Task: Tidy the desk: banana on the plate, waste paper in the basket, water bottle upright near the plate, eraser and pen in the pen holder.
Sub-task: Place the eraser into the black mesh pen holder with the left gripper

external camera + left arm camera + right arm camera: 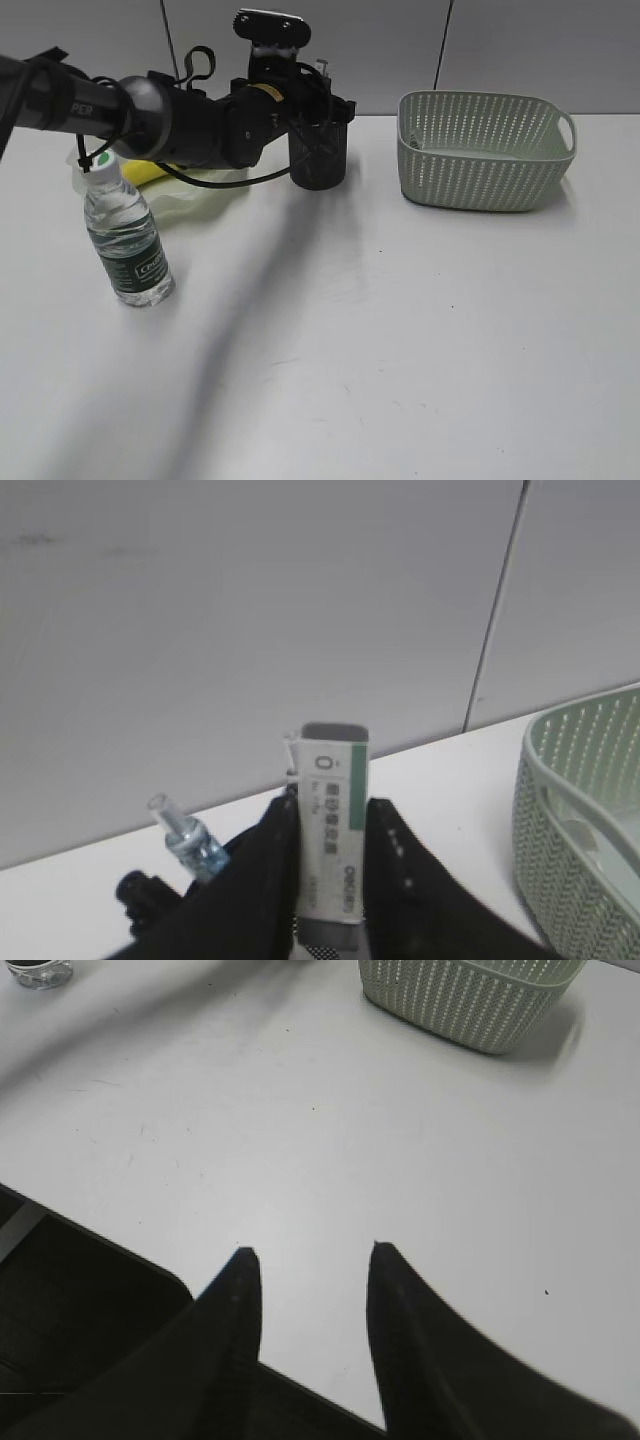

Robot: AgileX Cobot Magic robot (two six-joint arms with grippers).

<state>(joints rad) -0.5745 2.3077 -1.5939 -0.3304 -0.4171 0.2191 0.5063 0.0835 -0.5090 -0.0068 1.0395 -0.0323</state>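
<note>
Upright water bottle [128,240] stands near the desk's left edge. Left gripper [330,820] clamps the eraser [333,840] above the back-edge pen holder [318,155], which holds a pen [190,842]. Right gripper [310,1255] is spread, holding nothing.

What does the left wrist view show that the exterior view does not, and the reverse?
Only the left wrist view shows the eraser clamped between the left gripper's fingers, with a pen tip beside it. Only the exterior view shows the upright bottle, the banana on the plate, and the black pen holder under the gripper. Both show the basket and the white table.
</note>
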